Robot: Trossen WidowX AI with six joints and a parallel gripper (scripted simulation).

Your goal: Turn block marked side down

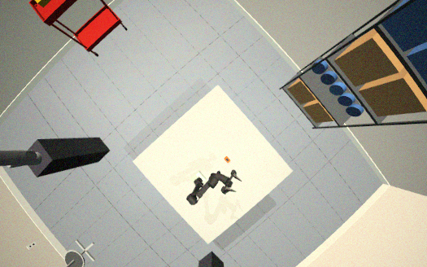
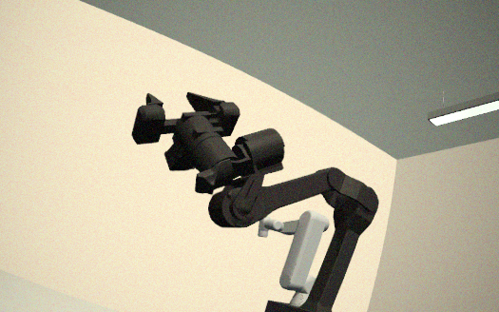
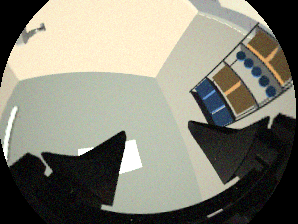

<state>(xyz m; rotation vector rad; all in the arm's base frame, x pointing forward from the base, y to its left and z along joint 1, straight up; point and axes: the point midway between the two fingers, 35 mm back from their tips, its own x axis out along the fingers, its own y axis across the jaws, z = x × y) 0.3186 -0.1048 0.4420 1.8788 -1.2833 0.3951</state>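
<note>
Top view: the block (image 1: pixel 227 159) is seen as a small orange piece with a lighter patch on its upper face, resting on the cream table (image 1: pixel 180 134). It is too small for its long axis to be judged with confidence; its edges appear turned slightly off the picture's edges, roughly in line with the table's diagonal sides. The gripper (image 1: pixel 233 183) is recorded at about the 5 o'clock direction from the block, near it but apart, with nothing touching. The jaws are spread wide and released, nothing being held between them. Exterior view: the gripper (image 2: pixel 174 102) is seen raised and tilted upward on the dark arm (image 2: pixel 296 187). Wrist view: two dark fingers are shown well separated, with wall, ceiling and a distant shelf unit (image 3: pixel 242 79) between and beyond them; the block is not visible there.
</note>
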